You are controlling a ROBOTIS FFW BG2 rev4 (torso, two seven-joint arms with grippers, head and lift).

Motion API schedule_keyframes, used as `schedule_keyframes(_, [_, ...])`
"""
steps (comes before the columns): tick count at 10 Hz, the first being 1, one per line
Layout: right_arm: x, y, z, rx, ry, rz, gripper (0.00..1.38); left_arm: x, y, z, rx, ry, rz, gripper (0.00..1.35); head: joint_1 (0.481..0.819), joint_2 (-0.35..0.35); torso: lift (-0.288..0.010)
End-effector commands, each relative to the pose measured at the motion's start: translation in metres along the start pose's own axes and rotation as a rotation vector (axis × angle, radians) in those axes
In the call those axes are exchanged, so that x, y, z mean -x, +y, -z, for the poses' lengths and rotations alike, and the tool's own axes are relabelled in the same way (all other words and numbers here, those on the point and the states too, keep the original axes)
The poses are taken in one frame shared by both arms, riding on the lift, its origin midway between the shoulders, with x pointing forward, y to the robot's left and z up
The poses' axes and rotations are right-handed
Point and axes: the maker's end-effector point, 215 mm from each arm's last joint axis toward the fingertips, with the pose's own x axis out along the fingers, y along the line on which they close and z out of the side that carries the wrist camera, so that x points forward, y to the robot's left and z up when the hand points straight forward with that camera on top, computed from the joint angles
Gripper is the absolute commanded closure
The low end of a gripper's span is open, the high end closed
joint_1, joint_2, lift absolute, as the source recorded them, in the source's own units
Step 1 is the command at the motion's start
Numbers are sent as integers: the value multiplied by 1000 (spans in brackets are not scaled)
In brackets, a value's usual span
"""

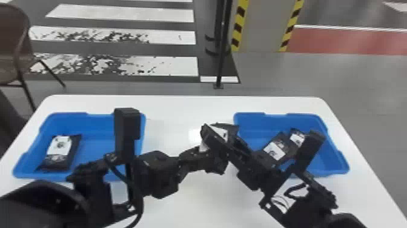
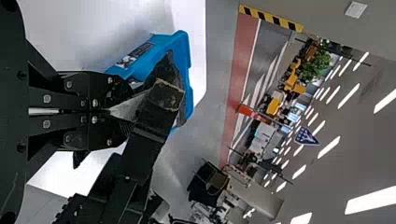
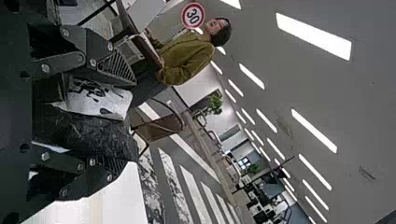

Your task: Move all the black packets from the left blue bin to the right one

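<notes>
In the head view, my left gripper (image 1: 203, 154) and right gripper (image 1: 220, 135) meet over the table between the bins, at one black packet (image 1: 232, 129). The left wrist view has my left gripper (image 2: 114, 111) shut on a pale corner of it. Around the same packet (image 3: 88, 130), my right gripper (image 3: 123, 116) stands open in the right wrist view, one finger on either side. The left blue bin (image 1: 69, 117) holds a black packet with a white label (image 1: 59, 151). Inside the right blue bin (image 1: 253, 119) lie black packets (image 1: 277, 148), partly behind the right arm.
The white table (image 1: 187, 104) carries both bins. My forearms cross above its front half, close together at the middle. A brown chair (image 1: 15, 45) stands beyond the table's left side, and a dark pole (image 1: 222, 45) rises behind it.
</notes>
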Motion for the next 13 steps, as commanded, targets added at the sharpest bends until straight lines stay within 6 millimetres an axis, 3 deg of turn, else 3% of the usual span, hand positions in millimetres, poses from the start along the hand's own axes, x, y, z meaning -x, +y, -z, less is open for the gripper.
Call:
schedule_keyframes(1, [0, -3, -8, 22, -29, 9, 1279, 1, 2, 0, 1, -3, -3, 1141, 695, -81, -140])
schedule_keyframes(2, [0, -2, -9, 21, -30, 7, 1279, 2, 2, -5, 1, -20, -5, 1065, 695, -85, -140])
schedule_keyframes(3, [1, -2, -8, 11, -37, 7, 1279, 4, 7, -4, 13, -20, -17, 714, 695, -84, -140])
schedule_keyframes(4, [4, -7, -9, 8, -39, 18, 1279, 10, 16, -5, 29, -28, -38, 259, 695, -83, -140])
schedule_keyframes(5, [9, -21, -14, 21, -44, 46, 1279, 16, 27, -8, 26, -46, -66, 67, 695, -77, -140])
schedule_keyframes(7, [26, -80, -39, 125, -40, 169, 1279, 41, 70, -11, 17, -50, -179, 168, 695, -74, -140])
schedule_keyframes(9, [59, -146, -66, 201, -41, 307, 1280, 56, 90, -24, 5, -88, -232, 170, 695, -87, -140])
schedule_keyframes(11, [113, -213, -97, 274, -45, 477, 1280, 63, 93, -44, -10, -156, -239, 170, 695, -130, -140])
schedule_keyframes(13, [135, -250, -107, 272, -40, 547, 1256, 68, 95, -49, -9, -178, -251, 170, 695, -223, -140])
